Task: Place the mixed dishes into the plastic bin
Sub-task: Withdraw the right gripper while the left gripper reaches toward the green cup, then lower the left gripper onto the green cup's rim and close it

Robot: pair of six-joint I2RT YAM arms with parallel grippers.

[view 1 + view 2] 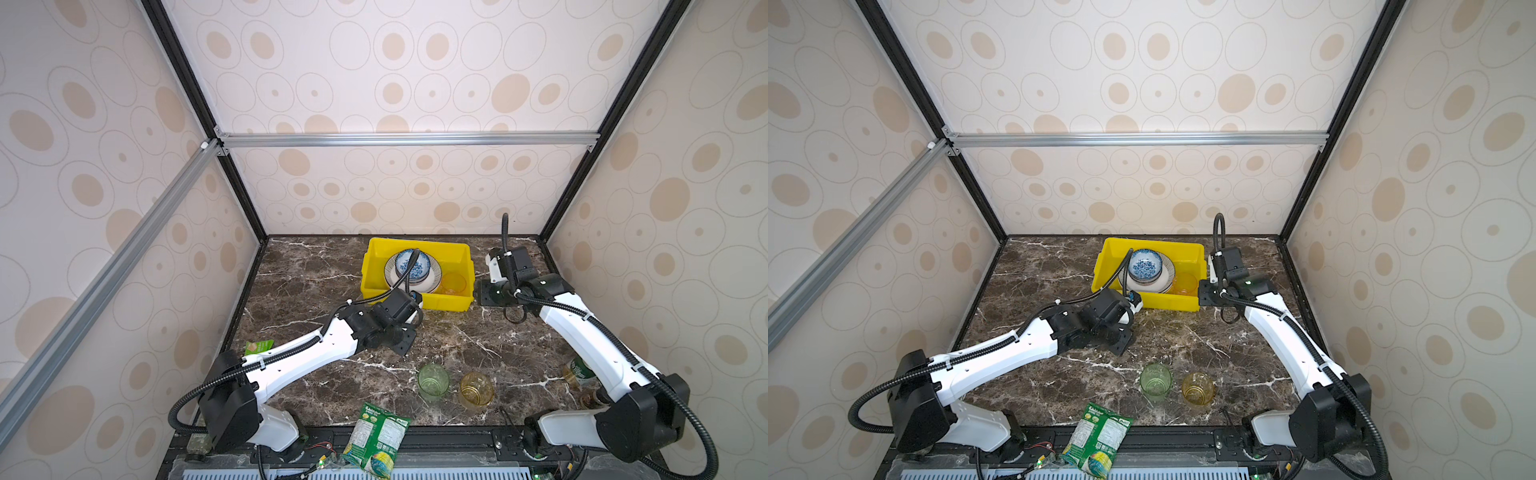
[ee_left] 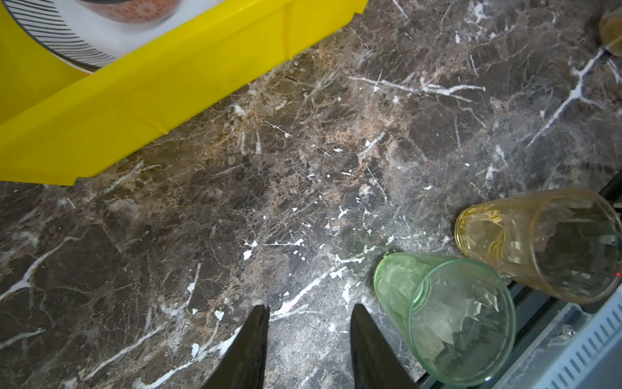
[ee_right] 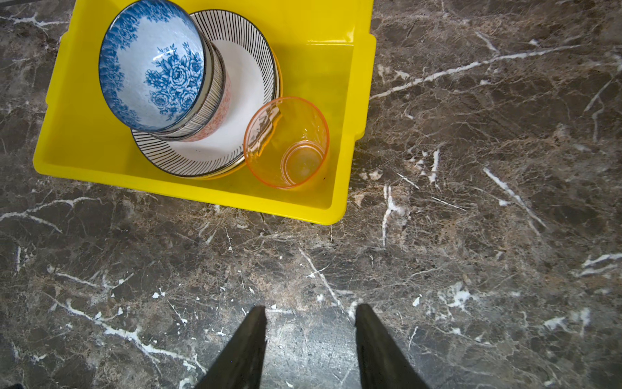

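Left wrist: left jaws spread, empty; green tumbler (image 2: pixel 444 320) beside, amber tumbler (image 2: pixel 542 242) beyond. Right jaws spread, empty.

1. Both top views are bright and evenly lit, with little shadow around the plastic bin (image 1: pixel 440 301).
2. The frame rails (image 1: pixel 407 139) above the bin look straight.
3. In the left wrist view, the bin's wall shows clear edges.
4. The green tumbler (image 2: pixel 444 316), well away from the bin, carries white glints.
5. The right gripper (image 3: pixel 311 316) is a dark, clear silhouette.
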